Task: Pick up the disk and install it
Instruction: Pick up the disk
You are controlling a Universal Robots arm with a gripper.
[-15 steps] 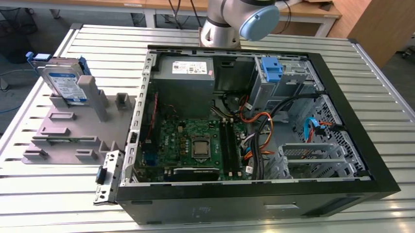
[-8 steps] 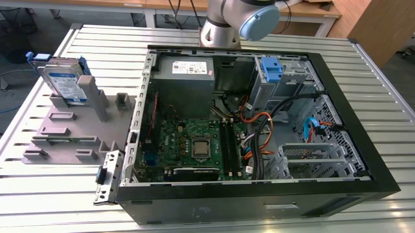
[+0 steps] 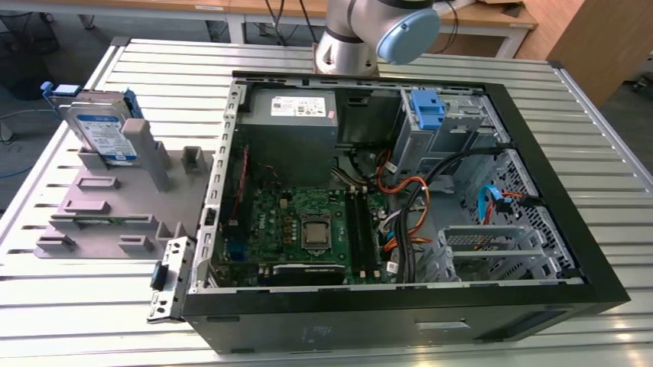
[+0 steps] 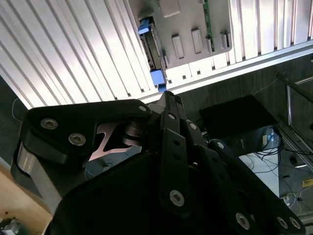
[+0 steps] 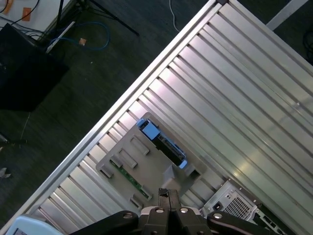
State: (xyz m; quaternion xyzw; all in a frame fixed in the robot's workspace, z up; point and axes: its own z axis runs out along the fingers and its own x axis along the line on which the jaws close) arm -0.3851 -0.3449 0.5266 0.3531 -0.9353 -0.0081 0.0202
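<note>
Silver in its blue carrier, the disk (image 3: 102, 126) stands on edge in a slot of the grey rack (image 3: 112, 214), at the upper left of the exterior view. The rack sits on the table (image 3: 164, 61) just beside the open computer case (image 3: 408, 317). In the first wrist view the claw (image 5: 168, 196) has its fingers pressed together, gripping nothing. It hangs high over the rack, well apart from the disk, which shows edge-on beyond the tips — long axis along the table's slats. The case holds a power supply (image 3: 290, 115), a motherboard (image 3: 306, 225), cables, and a blue bracket (image 3: 427, 107) in its upper bay — the disk, I judge, is not yet picked up.
</note>
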